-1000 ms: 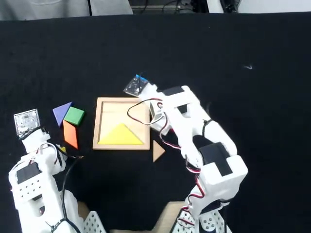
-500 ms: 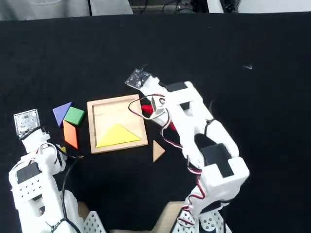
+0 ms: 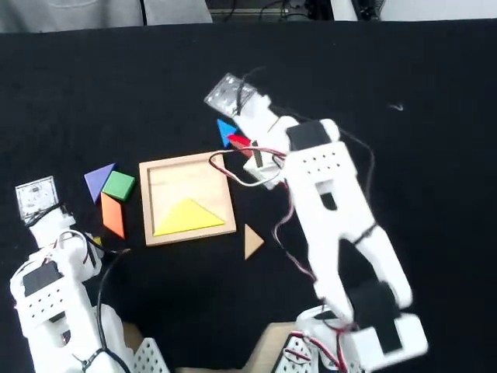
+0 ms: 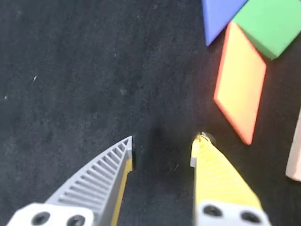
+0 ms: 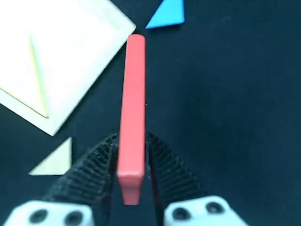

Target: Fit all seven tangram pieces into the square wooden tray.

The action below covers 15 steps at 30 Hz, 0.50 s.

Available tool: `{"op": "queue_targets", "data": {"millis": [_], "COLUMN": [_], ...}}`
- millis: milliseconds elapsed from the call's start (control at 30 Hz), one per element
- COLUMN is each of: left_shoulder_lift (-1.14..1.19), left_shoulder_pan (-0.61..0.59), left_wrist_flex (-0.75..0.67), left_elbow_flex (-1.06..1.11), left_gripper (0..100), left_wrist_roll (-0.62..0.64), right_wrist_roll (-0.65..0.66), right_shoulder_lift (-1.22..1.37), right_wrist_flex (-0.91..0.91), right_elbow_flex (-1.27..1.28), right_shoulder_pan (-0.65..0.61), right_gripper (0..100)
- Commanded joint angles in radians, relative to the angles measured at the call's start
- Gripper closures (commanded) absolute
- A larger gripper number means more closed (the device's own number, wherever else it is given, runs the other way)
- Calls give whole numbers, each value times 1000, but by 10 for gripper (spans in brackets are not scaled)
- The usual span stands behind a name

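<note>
Black table [image 3: 404, 194] carries everything. Both white arms are in my high view. The right arm [image 3: 342, 225] stretches from the near edge out past the tray. The left arm [image 3: 46, 280] sits folded at the near left corner.

Square wooden tray [image 3: 183, 180] lies left of centre, slightly skewed to the table edge. Inside it is one piece, a large yellow triangle [image 3: 189, 216], flat against the near wall. The rest of the tray floor is bare wood.

Right hand [image 5: 131, 141] is clamped on a flat red piece [image 5: 132, 103]. The piece is held edge-on between the two black fingers and sticks out well past the fingertips. From the high view, hand and piece sit off the tray's far right corner, outside the rim. They are well above the table.

Left hand [image 4: 162, 148] is spread open with nothing between its fingers, over bare table near the orange piece.

Loose pieces on the table:
- Orange parallelogram [image 3: 112, 214], just left of the tray.
- Green square [image 3: 119, 186], touching the parallelogram's far end.
- Violet-blue triangle [image 3: 98, 180], against the green square's left side.
- Bright blue triangle [image 3: 226, 129], just beyond the red piece.
- Small pale wooden triangle [image 3: 251, 242], off the tray's near right corner and apart from it.
</note>
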Motion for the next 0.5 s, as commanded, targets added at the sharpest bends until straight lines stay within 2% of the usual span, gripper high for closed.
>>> {"op": "queue_targets", "data": {"millis": [0,200,333,467], "left_shoulder_lift": [-14,-14,-14,-14], "left_shoulder_pan": [-15,-15,-13,-13], "left_wrist_flex": [110,322,391,402], "left_elbow_flex": [-139,-361,-435,-435], "left_gripper": [794,794,794,794], "left_wrist_roll": [-6,-11,-94,-173], "right_wrist_roll": [-110,-325,-354,-361], "right_shoulder_lift": [-101,-197,-268,-295], "right_wrist_flex": [51,123,120,118], "right_elbow_flex": [-56,-53,-24,-25], "right_shoulder_pan": [15,9,11,9], "right_gripper": [988,988,988,988]}}
